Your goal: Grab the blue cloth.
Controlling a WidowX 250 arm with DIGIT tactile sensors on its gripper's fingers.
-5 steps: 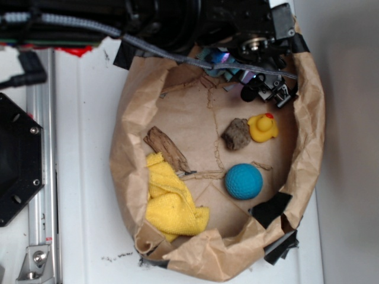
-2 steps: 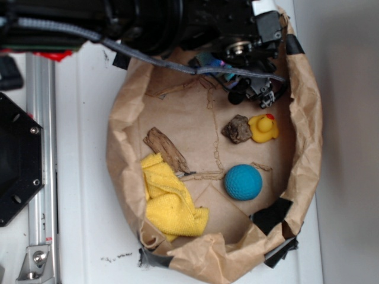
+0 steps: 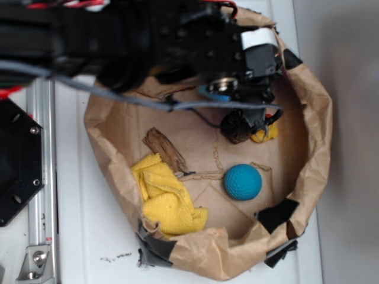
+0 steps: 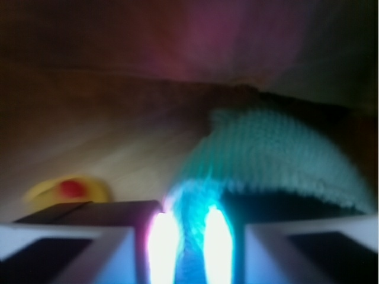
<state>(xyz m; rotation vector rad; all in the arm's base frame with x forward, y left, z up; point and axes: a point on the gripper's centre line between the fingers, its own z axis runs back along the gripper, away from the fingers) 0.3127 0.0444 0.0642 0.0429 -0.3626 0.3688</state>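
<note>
White tabletop (image 3: pixel 89 236): brown paper bag (image 3: pixel 314 148) at centre; black hexagonal mount (image 3: pixel 18 160) and aluminium rail (image 3: pixel 42 177) at 9 o'clock.

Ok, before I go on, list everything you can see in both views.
pale teal-blue terry cloth: one, teal-blue, just ahead of the gripper
bright yellow cloth: one, yellow, bag's lower left
round dimpled blue ball: one, blue, right of centre
rough wood scrap: one, brown, above the yellow cloth
yellow rubber duck: one, yellow, partly hidden by the arm
crumpled brown paper bag: one, brown, holds everything above
black tape patches: several, black, bag's lower rim
gripper: one, blurred; open or shut unclear
</note>
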